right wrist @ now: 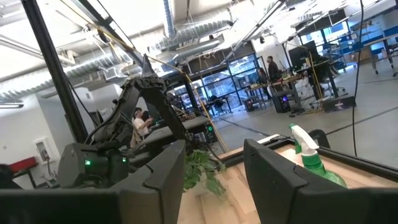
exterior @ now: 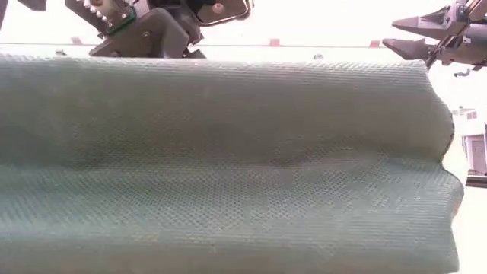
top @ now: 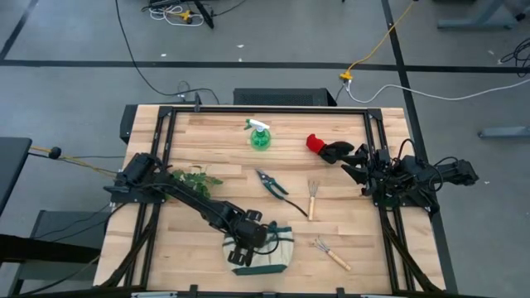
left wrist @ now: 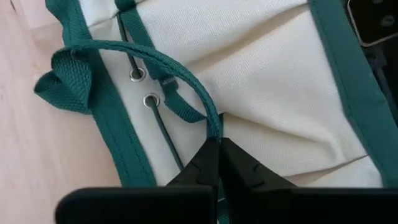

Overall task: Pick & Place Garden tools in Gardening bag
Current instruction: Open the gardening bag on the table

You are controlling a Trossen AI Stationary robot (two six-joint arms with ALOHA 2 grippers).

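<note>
Directly under left tool [left wrist: 219,146], gardening bag [left wrist: 261,74], handle [left wrist: 149,53] pinched

Bag [top: 269,248] lies at the table's [top: 224,141] near edge, under the left hand [top: 248,244]. Spray bottle [top: 260,135] and gloves [top: 327,149] lie at the far side; shears [top: 272,182] centre, rakes [top: 312,199] [top: 331,252] to their right; sprig [top: 195,178] left.

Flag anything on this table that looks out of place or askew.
The gardening bag lies flat on its side rather than standing open, with the left gripper pinched on its green loop handle. The leafy sprig is not a tool. Nothing looks spilled or damaged.
</note>
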